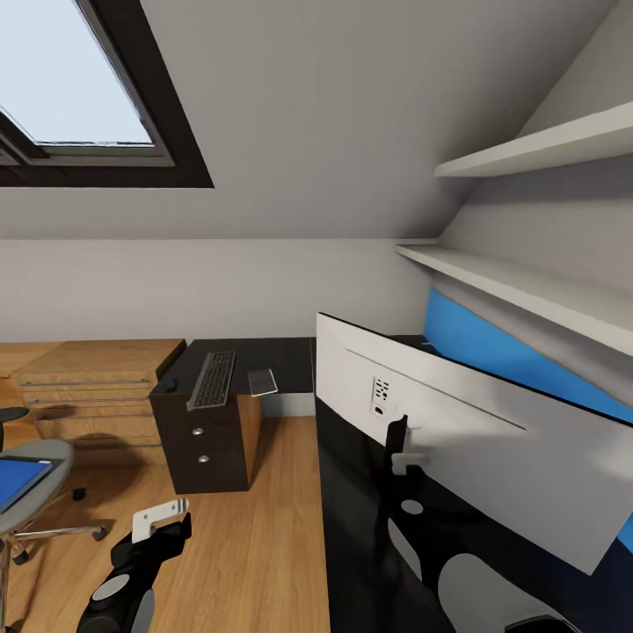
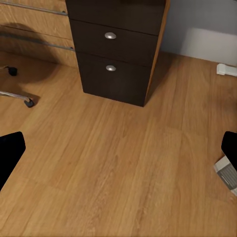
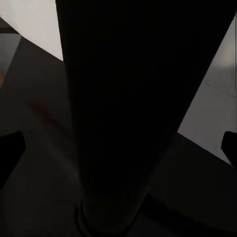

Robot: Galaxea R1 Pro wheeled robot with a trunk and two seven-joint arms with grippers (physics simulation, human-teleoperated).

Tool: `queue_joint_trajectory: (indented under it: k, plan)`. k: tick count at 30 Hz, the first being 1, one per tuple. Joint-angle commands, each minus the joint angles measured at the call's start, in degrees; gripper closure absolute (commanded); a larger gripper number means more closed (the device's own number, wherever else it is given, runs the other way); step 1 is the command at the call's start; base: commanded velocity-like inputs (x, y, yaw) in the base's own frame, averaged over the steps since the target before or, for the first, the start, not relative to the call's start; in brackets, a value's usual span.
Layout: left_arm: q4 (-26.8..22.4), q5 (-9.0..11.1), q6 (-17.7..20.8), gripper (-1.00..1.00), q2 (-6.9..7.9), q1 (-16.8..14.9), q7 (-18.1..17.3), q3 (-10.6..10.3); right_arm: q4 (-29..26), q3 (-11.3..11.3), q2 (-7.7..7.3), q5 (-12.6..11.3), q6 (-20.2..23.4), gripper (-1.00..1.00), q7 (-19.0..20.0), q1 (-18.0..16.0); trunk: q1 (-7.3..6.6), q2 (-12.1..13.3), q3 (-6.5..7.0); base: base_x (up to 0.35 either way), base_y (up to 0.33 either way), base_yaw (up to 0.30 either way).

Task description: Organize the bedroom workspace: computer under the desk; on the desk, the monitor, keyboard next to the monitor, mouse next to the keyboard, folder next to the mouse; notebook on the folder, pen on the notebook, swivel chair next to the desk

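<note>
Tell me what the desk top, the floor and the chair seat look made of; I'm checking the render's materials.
The desk looks like glossy black laminate or lacquer: its near part mirrors the monitor. The floor looks like light wood planks with a satin finish, grain and board joints showing. The chair seat edge looks like matte grey fabric, though it could be plastic.

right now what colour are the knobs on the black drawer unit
Silver: the knobs are round and shiny against the dark drawer unit fronts, clearest in the left wrist view.

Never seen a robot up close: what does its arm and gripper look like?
The left arm is glossy black and rounded, with grey oval patches. Its left gripper has a black body, black fingers and a pale whitish bracket. In the wrist views, fingertips look like black stubs.
</note>
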Motion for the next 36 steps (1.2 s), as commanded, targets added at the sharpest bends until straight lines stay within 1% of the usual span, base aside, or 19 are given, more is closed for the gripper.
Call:
queue_joint_trajectory:
  k: [1,7,13,26,36]
  plan:
    - [-0.1,0.3,0.3,-1.00,-0.03,0.0,0.2,0.0,0.0,0.4,-0.06,-0.2,-0.1,1.00,-0.4,-0.1,0.02,-0.1,-0.11,0.000,0.000,0.000]
    - [-0.1,0.3,0.3,-1.00,0.01,0.0,0.2,0.0,-0.1,0.4,-0.37,-0.2,-0.2,1.00,-0.4,-0.1,0.02,-0.1,-0.11,0.000,0.000,0.000]
    - [-0.1,0.3,0.2,-1.00,0.02,0.0,0.2,0.0,0.0,0.3,-0.40,-0.2,-1.5,1.00,-0.4,-0.1,0.02,-0.1,-0.11,0.000,0.000,0.000]
    - [-0.1,0.3,0.3,-1.00,0.02,0.0,0.2,0.0,-0.1,0.3,-0.53,-0.2,-1.9,1.00,-0.3,-0.1,0.02,-0.1,-0.11,0.000,0.000,0.000]
    - [-0.1,0.2,0.3,-1.00,0.02,0.0,0.2,0.0,0.1,0.4,-0.58,-0.3,-4.9,1.00,0.0,0.0,0.02,-0.1,-0.11,0.000,0.000,0.000]
